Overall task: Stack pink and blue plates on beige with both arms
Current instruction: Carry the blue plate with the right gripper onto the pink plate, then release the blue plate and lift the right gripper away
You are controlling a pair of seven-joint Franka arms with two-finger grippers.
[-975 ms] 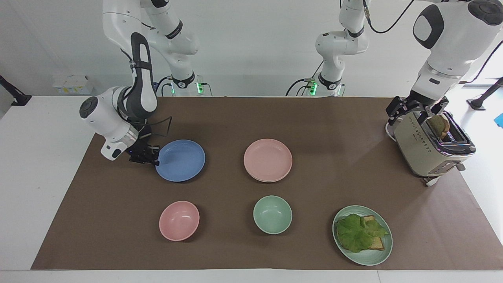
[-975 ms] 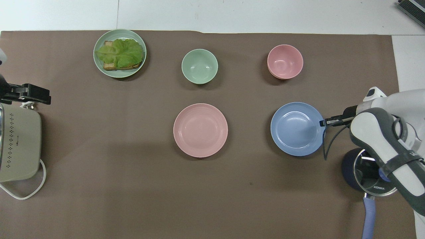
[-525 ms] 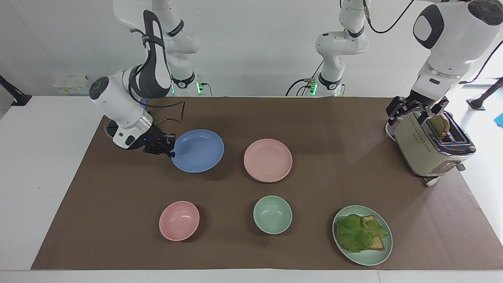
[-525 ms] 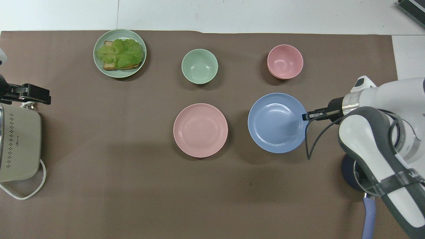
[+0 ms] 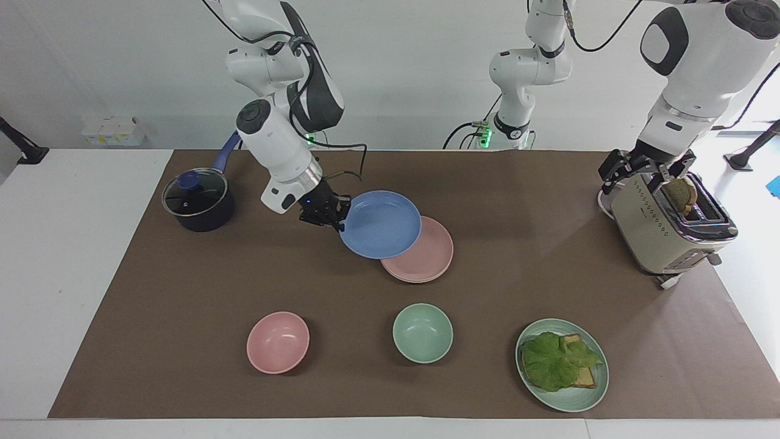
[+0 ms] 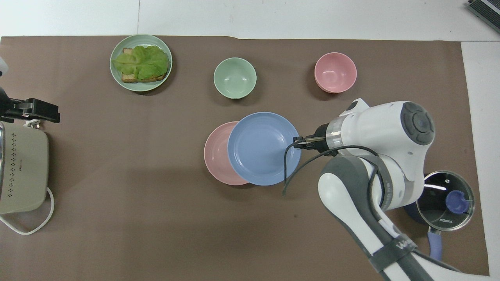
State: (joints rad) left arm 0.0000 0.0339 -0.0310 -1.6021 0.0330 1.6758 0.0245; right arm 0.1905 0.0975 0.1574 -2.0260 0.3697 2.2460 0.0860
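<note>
1. The blue plate is gripped by its rim in the right gripper, raised and partly over the pink plate.
2. The left gripper is held wide over the toaster.

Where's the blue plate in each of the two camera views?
Facing view: blue plate at centre, carried by the right gripper, overlapping the pink plate.
Overhead view: blue plate at centre, covering part of the pink plate.
Shared landmark: green bowl.
</note>
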